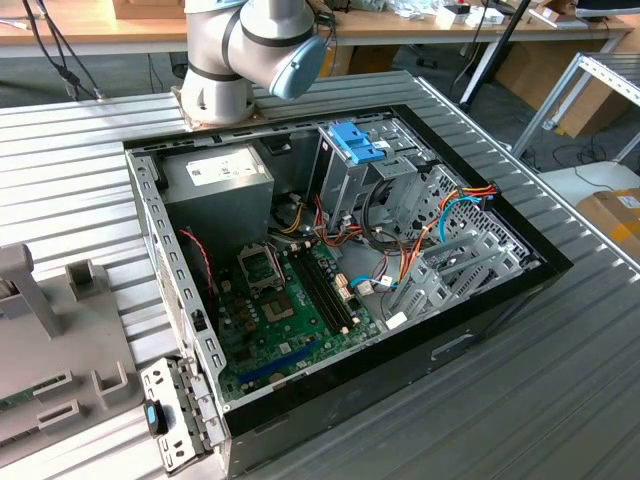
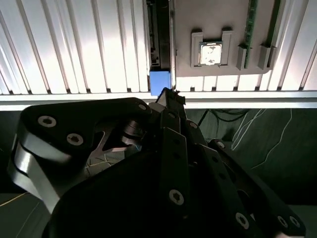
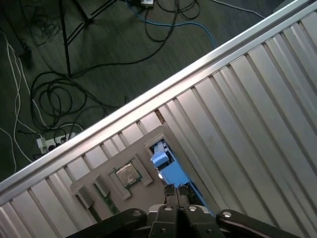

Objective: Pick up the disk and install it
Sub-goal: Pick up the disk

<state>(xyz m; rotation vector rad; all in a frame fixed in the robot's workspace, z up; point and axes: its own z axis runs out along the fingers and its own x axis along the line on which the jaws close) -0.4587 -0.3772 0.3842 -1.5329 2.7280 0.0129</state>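
The disk (image 3: 166,166) shows in both wrist views as a bright blue carrier end (image 2: 160,83) with a dark body behind it. It stands on edge in a slot of the grey fixture plate (image 3: 148,139), on the ribbed aluminium table near the table's edge. My gripper (image 3: 176,190) hangs right over the blue end, and its black tip (image 2: 171,96) just overlaps that end. I cannot tell whether it touches the disk. The open computer case (image 1: 545,265) lies in the middle of the exterior view, with a tall metal drive cage (image 1: 345,180) inside it.
A processor chip (image 3: 128,174) and a memory stick (image 2: 252,29) rest in the grey fixture plate beside the disk. Past the table's edge rail (image 3: 148,94) is dark floor with loose cables. In the exterior view the arm's base (image 1: 225,70) stands behind the case.
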